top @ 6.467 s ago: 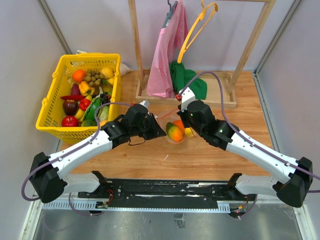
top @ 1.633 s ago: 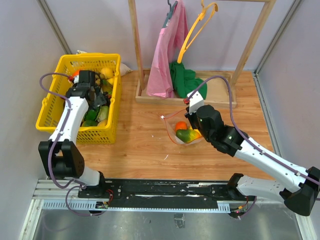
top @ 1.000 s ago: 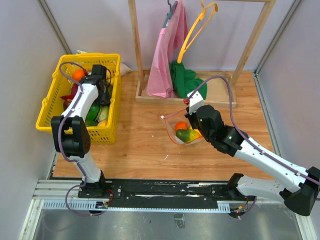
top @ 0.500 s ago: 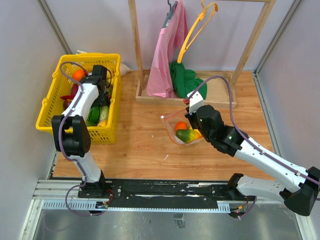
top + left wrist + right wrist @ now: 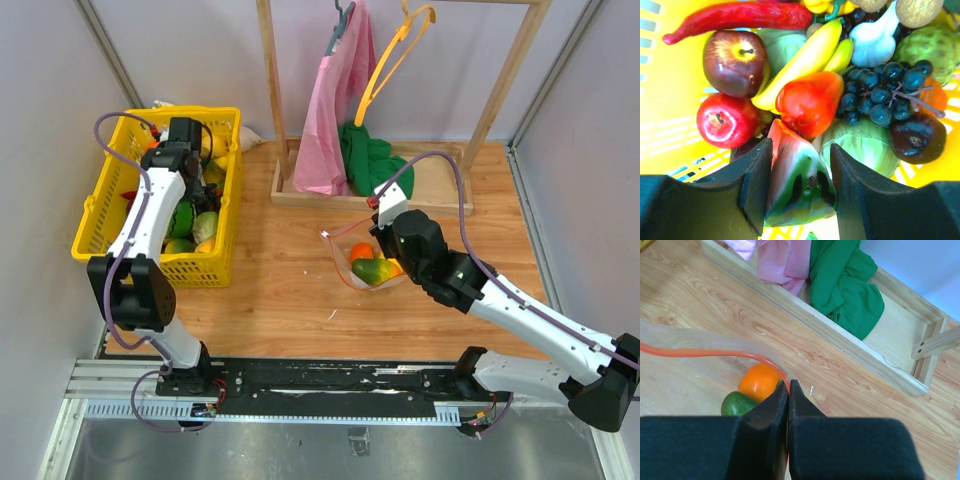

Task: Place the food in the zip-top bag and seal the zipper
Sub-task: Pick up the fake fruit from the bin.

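The right gripper [image 5: 786, 390] is pinched tight on the zip-top bag [image 5: 362, 262] at its zipper [image 5: 700, 353], mid-table, orange [image 5: 759, 381] inside. Farther left, the left gripper [image 5: 801, 172] straddles a watermelon wedge [image 5: 799, 181] in the yellow basket [image 5: 100, 205], perhaps touching.

No text, label, brand, number or sign can be read in any view.
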Available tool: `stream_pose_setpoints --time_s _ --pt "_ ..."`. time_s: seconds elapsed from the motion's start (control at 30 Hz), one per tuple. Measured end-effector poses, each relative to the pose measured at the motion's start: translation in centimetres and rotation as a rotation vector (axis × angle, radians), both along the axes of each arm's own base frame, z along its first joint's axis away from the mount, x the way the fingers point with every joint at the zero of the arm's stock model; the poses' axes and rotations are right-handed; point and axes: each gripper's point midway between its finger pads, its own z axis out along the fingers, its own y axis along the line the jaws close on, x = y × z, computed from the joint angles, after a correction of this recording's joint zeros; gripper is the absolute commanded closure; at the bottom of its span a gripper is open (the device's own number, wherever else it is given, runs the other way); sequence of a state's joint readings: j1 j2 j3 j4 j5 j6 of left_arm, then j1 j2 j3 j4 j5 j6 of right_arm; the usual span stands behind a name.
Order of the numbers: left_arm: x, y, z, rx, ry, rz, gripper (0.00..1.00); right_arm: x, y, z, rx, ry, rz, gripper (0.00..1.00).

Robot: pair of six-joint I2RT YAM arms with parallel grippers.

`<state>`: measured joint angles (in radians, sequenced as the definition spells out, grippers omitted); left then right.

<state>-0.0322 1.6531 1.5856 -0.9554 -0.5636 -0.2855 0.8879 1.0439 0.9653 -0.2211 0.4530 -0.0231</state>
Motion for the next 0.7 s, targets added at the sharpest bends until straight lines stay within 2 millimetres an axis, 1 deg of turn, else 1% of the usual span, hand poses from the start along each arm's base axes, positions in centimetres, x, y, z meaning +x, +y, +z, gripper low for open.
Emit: stream_pose_setpoints --time_s 0.2,0.33,0.4,0.63,0.7 --pt "-0.7 -0.4 3.8 -0.025 -0.112 -0.012 1.00 0.0 0.0 0.0 0.000 0.000 0.000 0.99" --pt "-1.4 -1.4 6.6 -0.050 -0.199 -0.047 1.00 0.0 0.0 0.0 0.000 0.000 0.000 0.99" --pt "-1.6 -2.3 7.8 -0.062 -0.238 -0.077 1.00 0.0 0.0 0.0 0.000 0.000 0.000 0.99" --pt "-2.0 -6.6 12.3 -0.126 -0.369 -0.238 1.00 0.0 0.0 0.0 0.000 0.000 0.000 0.99" --pt "-2.2 -7.7 13.2 -0.146 -0.397 -0.280 1.00 0.0 0.0 0.0 0.000 0.000 0.000 0.99"
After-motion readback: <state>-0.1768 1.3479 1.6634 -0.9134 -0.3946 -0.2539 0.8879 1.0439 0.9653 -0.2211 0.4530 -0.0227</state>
